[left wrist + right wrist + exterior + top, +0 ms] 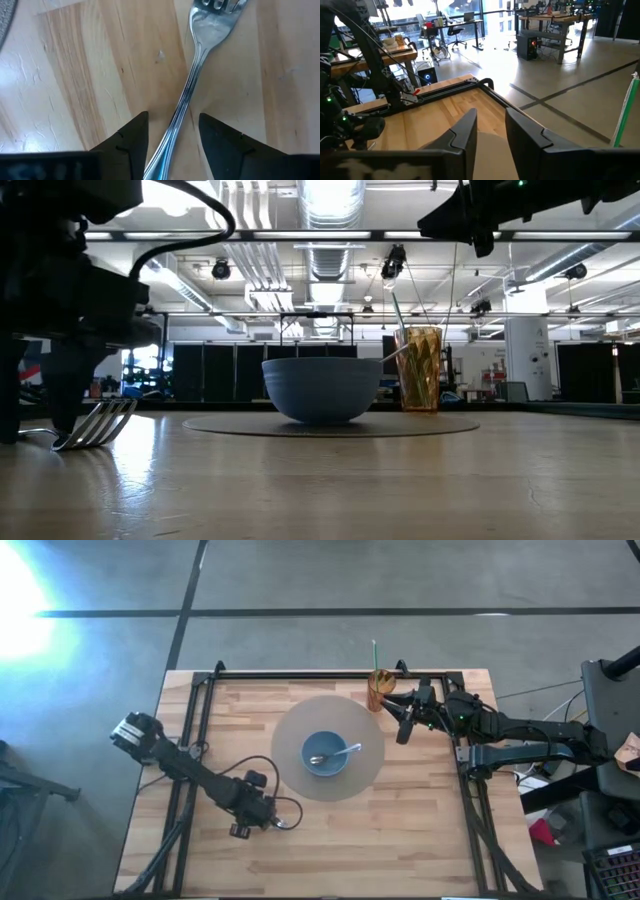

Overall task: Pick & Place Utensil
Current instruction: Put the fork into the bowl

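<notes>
Wooden table (75, 90): fork (192, 80) handle between open left jaws.

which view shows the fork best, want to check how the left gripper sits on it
The left wrist view: the fork fills it, handle running between the left gripper's open fingers, tines beyond. The low view shows only its tines resting on the table beside the arm. The high view gives a tiny glint near the gripper. The right wrist view misses it.

Grey concrete floor (330, 575) crossed by dark lines surrounds the wooden table (420, 830); glare falls beyond its far-left corner. Behind it, ceiling ducts (330, 200), strip lights, and workbenches (547, 17) with chairs near bright windows (420, 7)
</notes>
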